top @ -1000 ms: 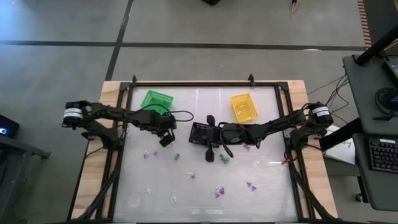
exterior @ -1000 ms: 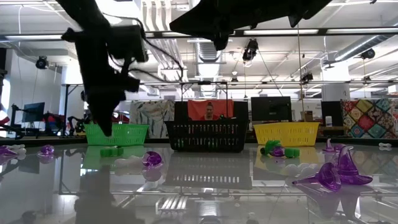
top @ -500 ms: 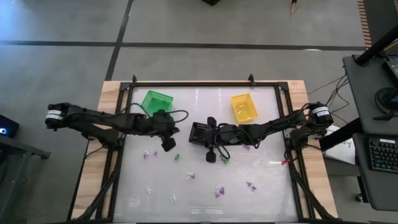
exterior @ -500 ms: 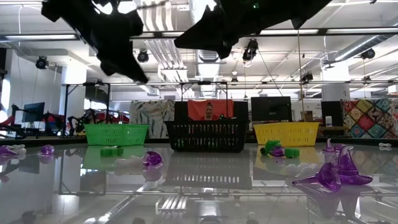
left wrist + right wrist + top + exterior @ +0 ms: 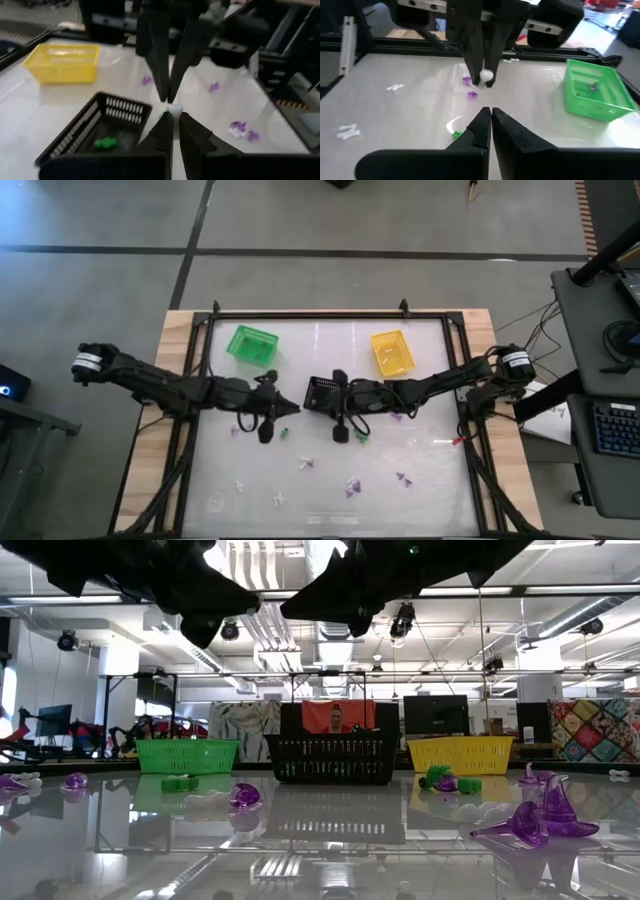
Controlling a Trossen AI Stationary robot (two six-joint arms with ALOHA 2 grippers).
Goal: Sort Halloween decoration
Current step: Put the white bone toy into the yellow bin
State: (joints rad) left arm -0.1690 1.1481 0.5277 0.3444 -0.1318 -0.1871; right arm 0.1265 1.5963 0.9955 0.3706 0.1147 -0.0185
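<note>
Right wrist view: a white trinket [image 5: 486,76] is seen pinched at the tips of the left gripper [image 5: 480,80], whose fingers are clamped on it above the table [image 5: 430,450]. The right gripper [image 5: 490,114] is held facing it, its two fingers pressed together with nothing between them. In the high view both grippers are found near the middle of the table, just beside the black basket [image 5: 322,393].

Three baskets are counted: the black one in the middle, a green basket [image 5: 252,343] toward the left arm's side and a yellow basket [image 5: 392,352] toward the right arm's side. One green trinket [image 5: 105,143] is seen inside the black basket, and one purple trinket [image 5: 592,87] inside the green basket.

Around fifteen loose trinkets [image 5: 352,485] are made out scattered across the table: about seven purple, two or three green and at least five white, though the exact count cannot be told.
</note>
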